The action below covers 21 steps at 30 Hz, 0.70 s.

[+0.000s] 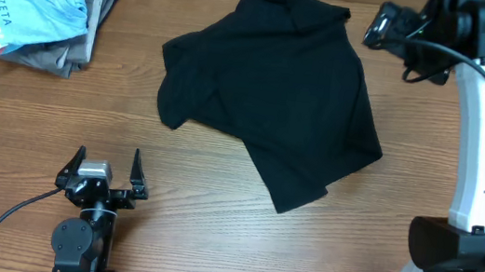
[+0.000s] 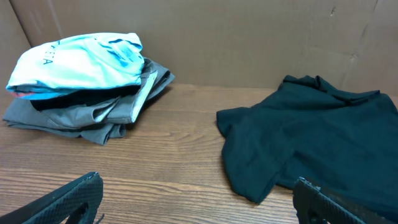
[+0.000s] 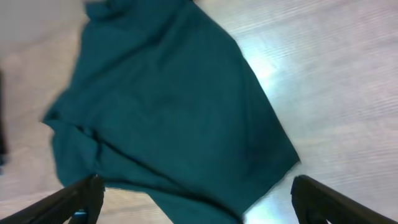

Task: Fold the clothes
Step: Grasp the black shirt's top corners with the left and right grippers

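Black garment (image 1: 272, 88) lies rumpled and unfolded at middle of worktop (image 1: 211, 231). Left fingers (image 1: 78, 161) spread wide, empty, near front edge, well apart from cloth. Right fingers (image 3: 68, 200) spread wide, empty, above garment. Step, as judged: pre-grasp. Next move calls for pinching an edge and flattening before first fold.

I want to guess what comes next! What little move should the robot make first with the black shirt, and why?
Probably lower the right gripper to the far right corner of the black garment and pinch it. The garment lies rumpled, both grippers are open and empty, and the right one hangs nearest that corner; the left gripper sits apart from the cloth.
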Tool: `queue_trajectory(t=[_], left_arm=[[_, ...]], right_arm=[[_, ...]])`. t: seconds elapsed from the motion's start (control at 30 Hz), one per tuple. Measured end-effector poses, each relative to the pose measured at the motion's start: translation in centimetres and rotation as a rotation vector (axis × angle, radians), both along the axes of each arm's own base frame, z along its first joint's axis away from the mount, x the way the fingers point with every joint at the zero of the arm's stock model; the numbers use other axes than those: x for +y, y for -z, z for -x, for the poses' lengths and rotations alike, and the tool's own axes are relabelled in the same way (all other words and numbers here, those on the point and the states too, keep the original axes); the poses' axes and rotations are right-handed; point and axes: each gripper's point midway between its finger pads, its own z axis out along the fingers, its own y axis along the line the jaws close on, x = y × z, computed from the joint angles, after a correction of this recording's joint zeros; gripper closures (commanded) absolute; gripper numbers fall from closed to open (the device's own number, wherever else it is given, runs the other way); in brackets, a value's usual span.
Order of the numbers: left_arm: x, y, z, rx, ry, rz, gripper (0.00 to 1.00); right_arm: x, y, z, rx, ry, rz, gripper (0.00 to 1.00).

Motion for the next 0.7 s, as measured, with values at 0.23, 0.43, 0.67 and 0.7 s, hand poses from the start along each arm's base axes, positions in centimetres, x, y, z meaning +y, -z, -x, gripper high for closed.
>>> queue_trajectory(t=[0.23,0.43,0.67,0.7], left_arm=[[-0.1,0.0,0.0,-0.002,0.006,0.027,0.00],[-0.9,-1.6,-0.1,-0.074,0.046,0.145,0.00],[-3.0,-3.0,0.0,-0.109,0.170,0.189,0.00],[-3.2,-3.1,0.0,-0.102,0.177,0.190,0.00]], right_arm=[[0.7,0.7,4.0,0.094,0.074,0.213,0.00],[1.6,0.6,5.4,0.082,0.088,0.279,0.00],[-0.2,3.0,6.1,0.158,0.155,0.318,0.00],[-0.4,3.4,6.0,0.164,0.164,0.322,0.00]])
